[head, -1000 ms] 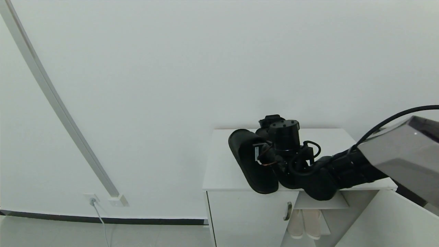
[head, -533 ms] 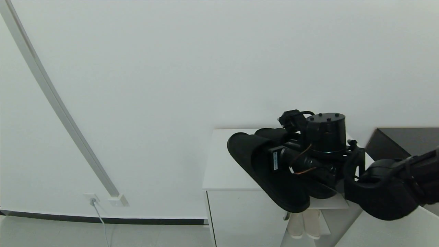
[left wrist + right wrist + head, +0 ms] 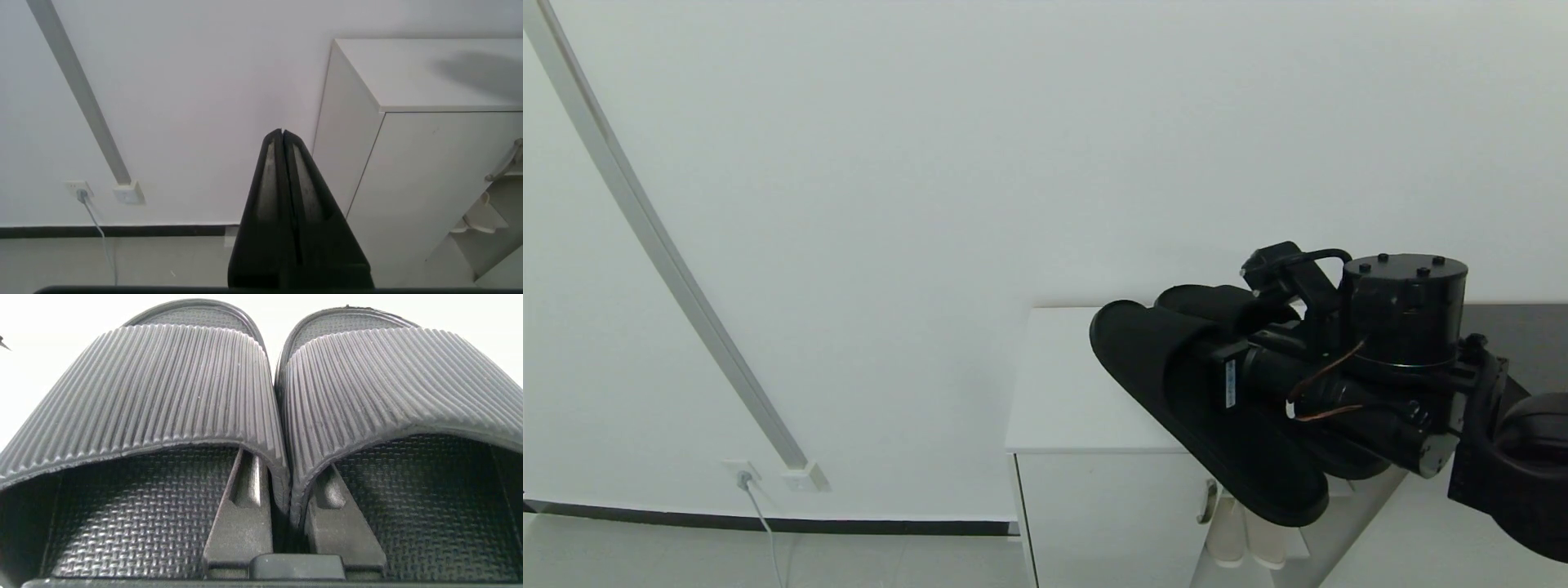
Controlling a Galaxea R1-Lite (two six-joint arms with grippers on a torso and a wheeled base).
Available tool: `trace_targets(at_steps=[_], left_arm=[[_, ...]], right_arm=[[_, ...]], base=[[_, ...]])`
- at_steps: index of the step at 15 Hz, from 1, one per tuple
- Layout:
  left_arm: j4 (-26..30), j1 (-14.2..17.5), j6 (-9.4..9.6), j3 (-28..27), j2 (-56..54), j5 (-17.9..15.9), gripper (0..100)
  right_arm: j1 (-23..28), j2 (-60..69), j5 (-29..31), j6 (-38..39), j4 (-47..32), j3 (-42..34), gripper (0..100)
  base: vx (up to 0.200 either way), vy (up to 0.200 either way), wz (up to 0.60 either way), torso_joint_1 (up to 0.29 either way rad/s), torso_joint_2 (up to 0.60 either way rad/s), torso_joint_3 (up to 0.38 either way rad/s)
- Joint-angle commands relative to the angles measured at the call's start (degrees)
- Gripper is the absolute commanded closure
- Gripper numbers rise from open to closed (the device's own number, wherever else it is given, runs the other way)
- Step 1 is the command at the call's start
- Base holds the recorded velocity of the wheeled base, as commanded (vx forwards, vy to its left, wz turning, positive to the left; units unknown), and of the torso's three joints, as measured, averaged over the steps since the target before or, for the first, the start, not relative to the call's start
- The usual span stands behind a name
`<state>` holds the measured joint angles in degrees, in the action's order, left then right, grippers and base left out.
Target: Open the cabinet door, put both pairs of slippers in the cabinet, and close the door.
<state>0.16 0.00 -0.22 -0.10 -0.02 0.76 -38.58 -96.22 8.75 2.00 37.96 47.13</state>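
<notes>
A pair of black slippers [image 3: 1176, 384] hangs in the air over the front right part of the white cabinet [image 3: 1070, 400]. My right gripper [image 3: 1232, 374] is shut on them. In the right wrist view one finger lies inside each slipper [image 3: 188, 400], and the gripper [image 3: 286, 467] pinches their two inner sides together. The cabinet's right door [image 3: 1413, 539] stands open, and a beige pair of slippers [image 3: 1245, 541] rests inside on a shelf. My left gripper [image 3: 282, 137] is shut on nothing, low and to the left of the cabinet [image 3: 425, 73].
The cabinet's left door [image 3: 1111, 523] is closed, with a metal handle [image 3: 1207, 501]. A wall socket with a cable [image 3: 742, 475] and a slanted white conduit [image 3: 654, 237] lie to the left. A dark surface [image 3: 1523, 320] shows at the far right.
My right arm has lifted the black slippers off the cabinet top and carried them to the right and nearer to the head camera. The left gripper has stayed shut and still.
</notes>
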Motion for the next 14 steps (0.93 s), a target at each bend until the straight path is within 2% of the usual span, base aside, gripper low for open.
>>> trace_targets(at_steps=[1,3,5,7,8,11,12,14], left_arm=[[0.0,0.0,-0.04,0.0,0.0,0.0,100],[0.0,0.0,-0.04,0.0,0.0,0.0,100],[0.0,0.0,-0.13,0.0,0.0,0.0,100],[0.0,0.0,-0.13,0.0,0.0,0.0,100],[0.0,0.0,-0.13,0.0,0.0,0.0,100],[0.0,0.0,-0.13,0.0,0.0,0.0,100],[0.0,0.0,-0.13,0.0,0.0,0.0,100],[0.0,0.0,-0.04,0.0,0.0,0.0,100]], right_arm=[[-0.2,0.7,-0.2,0.1,0.0,-0.4,100],[-0.6,0.3,-2.3,0.7,0.1,-0.4,100],[-1.0,-0.1,-6.0,3.2,-0.4,-0.4,100],[-1.1,-0.4,-6.3,3.3,-1.0,-0.4,100],[-1.1,-0.4,-6.5,3.0,-0.9,-1.1,100],[0.4,0.2,-14.4,-2.1,-0.4,-3.8,100],[0.5,0.1,-14.8,-2.5,-0.4,-4.2,100],[0.8,0.1,-15.3,-2.8,1.1,-5.5,100]], base=[[0.0,0.0,0.0,0.0,0.0,0.0],[0.0,0.0,0.0,0.0,0.0,0.0],[-0.2,0.0,0.0,0.0,0.0,0.002],[-0.2,0.0,0.0,0.012,0.01,0.002],[-0.2,0.0,0.0,-0.007,0.0,0.007],[-0.2,0.0,0.0,-0.01,0.0,0.002],[-0.2,0.0,0.0,0.002,0.0,-0.002],[0.0,0.0,0.0,0.0,0.0,0.0]])
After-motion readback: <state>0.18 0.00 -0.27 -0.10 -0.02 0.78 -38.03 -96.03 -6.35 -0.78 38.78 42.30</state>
